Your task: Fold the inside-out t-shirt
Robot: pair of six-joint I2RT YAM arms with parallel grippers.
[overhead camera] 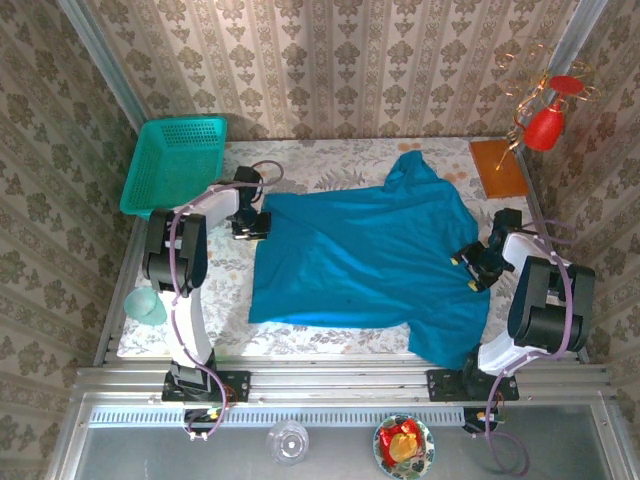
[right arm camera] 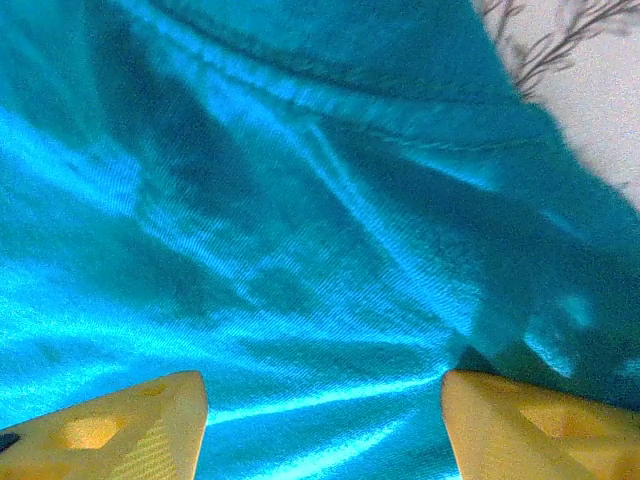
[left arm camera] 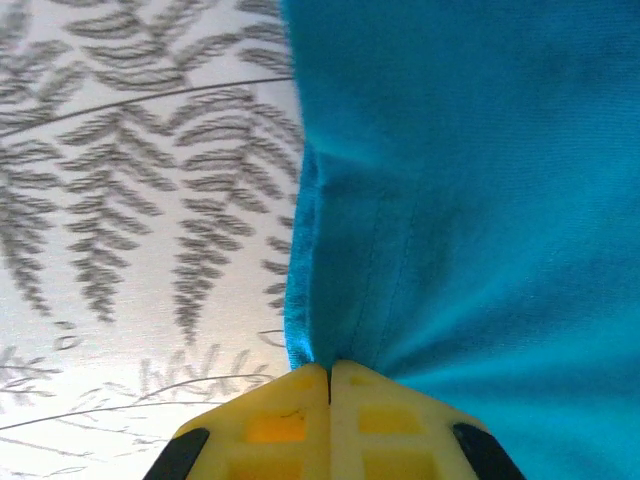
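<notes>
The teal-blue t-shirt (overhead camera: 360,260) lies spread across the patterned table, with one part bunched toward the far edge and another hanging at the near right. My left gripper (overhead camera: 252,228) is at the shirt's left edge. In the left wrist view its yellow fingers (left arm camera: 330,372) are pressed together on the hemmed edge of the t-shirt (left arm camera: 470,200), which puckers toward them. My right gripper (overhead camera: 468,268) sits over the shirt's right side. In the right wrist view it (right arm camera: 325,410) stands open, fingertips wide apart, with wrinkled t-shirt cloth (right arm camera: 300,200) beneath and between them.
A teal-green mesh basket (overhead camera: 175,160) stands at the far left corner and an orange-brown board (overhead camera: 497,167) at the far right. A teal cup (overhead camera: 148,305) sits near the left arm. A glass (overhead camera: 288,440) and a bowl (overhead camera: 404,445) rest below the table's near rail.
</notes>
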